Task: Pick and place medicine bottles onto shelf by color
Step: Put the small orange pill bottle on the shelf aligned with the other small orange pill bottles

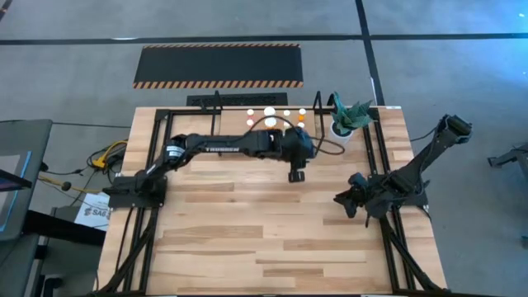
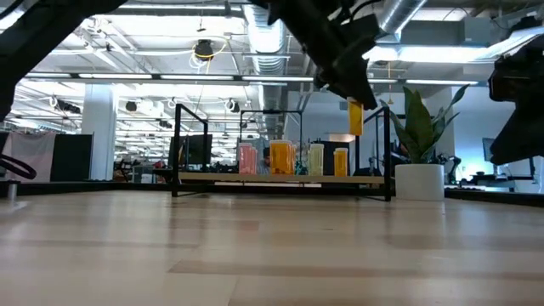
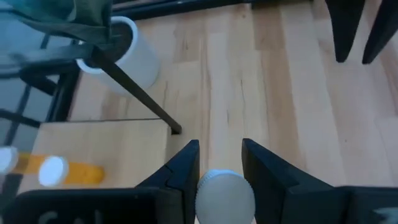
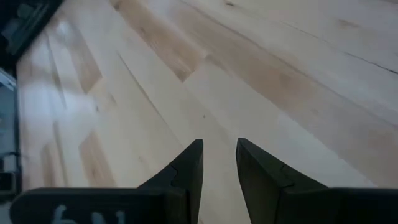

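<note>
Left end effector [image 3: 219, 163] is up in the air just in front of the shelf [image 2: 280, 177], clamped on a white-capped yellow medicine bottle [image 2: 355, 116] that hangs above the board's right end, near the white plant pot [image 2: 419, 181]. On the shelf stand two pink bottles [image 2: 247, 159], two orange bottles [image 2: 281, 158], two pale bottles [image 2: 316, 159] and two small yellow bottles [image 2: 341, 161] in two rows, white caps showing from above. Right end effector [image 4: 219, 163] waits low over the bare table [image 1: 264, 239] at the right side, fingers part open, holding nothing.
</note>
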### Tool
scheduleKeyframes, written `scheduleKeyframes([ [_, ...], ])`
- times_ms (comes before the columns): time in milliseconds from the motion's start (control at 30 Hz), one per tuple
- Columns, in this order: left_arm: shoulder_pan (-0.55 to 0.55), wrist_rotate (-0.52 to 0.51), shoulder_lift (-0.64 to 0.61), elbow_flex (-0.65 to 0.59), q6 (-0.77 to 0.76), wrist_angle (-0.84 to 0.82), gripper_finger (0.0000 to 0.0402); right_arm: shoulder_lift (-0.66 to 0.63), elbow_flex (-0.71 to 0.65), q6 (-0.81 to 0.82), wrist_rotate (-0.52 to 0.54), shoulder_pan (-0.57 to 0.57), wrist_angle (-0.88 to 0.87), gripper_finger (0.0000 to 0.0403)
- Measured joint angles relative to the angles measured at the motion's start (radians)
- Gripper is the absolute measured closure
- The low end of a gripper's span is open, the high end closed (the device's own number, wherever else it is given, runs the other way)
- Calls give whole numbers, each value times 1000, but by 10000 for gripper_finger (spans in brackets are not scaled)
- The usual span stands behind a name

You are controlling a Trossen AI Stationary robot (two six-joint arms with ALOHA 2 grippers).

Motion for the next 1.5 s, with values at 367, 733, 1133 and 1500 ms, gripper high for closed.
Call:
scheduleKeyframes([
  [367, 91, 124, 1, 0, 203, -13, 310, 0, 0, 8, 0, -8, 4, 284],
  [733, 129, 271, 7, -29, 346, 38, 310, 0, 0, 9, 0, -8, 4, 284],
  [1133, 149, 275, 40, -31, 357, 98, 310, 0, 0, 9, 0, -8, 6, 284],
  [1500, 176, 274, 73, -30, 365, 139, 310, 0, 0, 8, 0, -8, 9, 284],
])
